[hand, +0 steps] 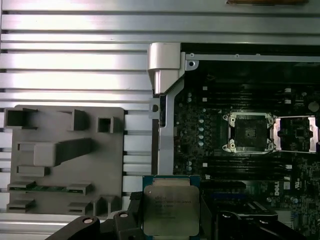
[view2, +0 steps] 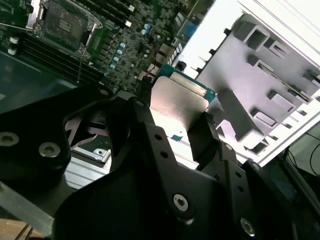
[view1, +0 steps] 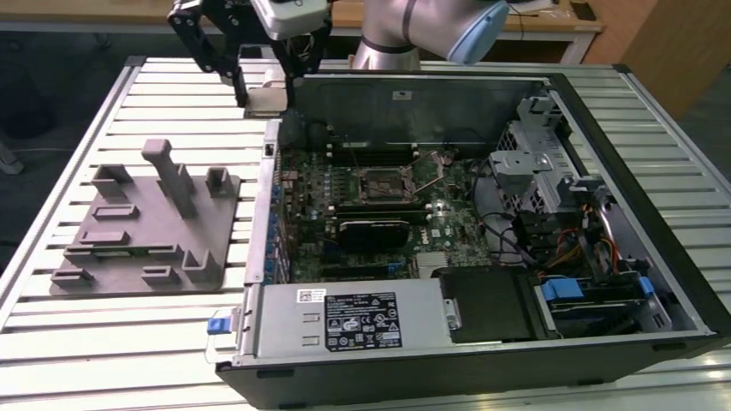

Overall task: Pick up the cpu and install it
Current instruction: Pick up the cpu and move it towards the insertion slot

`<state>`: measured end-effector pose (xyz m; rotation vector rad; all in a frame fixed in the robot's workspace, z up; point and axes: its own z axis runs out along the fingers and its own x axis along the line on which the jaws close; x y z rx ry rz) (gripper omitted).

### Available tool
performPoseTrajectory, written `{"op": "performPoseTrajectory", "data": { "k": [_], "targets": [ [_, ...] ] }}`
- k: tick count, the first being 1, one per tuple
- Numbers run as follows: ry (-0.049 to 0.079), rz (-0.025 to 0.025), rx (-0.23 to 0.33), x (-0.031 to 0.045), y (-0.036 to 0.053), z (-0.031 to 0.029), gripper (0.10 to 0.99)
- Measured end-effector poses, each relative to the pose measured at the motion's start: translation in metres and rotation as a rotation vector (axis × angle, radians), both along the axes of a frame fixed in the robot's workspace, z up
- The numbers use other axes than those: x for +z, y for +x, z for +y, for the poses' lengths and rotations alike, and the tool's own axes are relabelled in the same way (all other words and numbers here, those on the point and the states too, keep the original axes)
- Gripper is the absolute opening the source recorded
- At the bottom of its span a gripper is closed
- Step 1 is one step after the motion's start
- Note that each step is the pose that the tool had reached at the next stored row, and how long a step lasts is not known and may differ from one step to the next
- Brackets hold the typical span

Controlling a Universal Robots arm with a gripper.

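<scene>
The tool (view1: 266, 98) clasps the cpu (hand: 171, 210) over the case (view1: 480, 80) corner, grey tray (view1: 137, 257) nearby.

My claw (view1: 265, 96), clamped on the cpu (view1: 266, 104), hangs over a corner of the open computer case (view1: 457, 82). The socket (view1: 381, 181) is uncovered from above, its load plate (hand: 297, 132) lying open to one side. Obstructions inside: the drive cage (view1: 549, 158) and loose cables (view1: 508, 227) toward the exterior view's right, and the power supply (view1: 342, 321) at the near end. On the counter (view1: 126, 342) the grey tray (view1: 154, 227) raises upright posts beside the case wall. Bare slats surround it.
</scene>
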<state>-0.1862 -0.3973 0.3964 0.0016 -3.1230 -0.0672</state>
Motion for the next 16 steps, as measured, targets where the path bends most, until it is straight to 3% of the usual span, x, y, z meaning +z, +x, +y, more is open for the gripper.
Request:
{"op": "performPoseTrajectory", "data": {
  "k": [16],
  "targets": [
    [-0.002,0.0050,0.000,0.0000,0.0431,0.0007,0.541]
  ]
}}
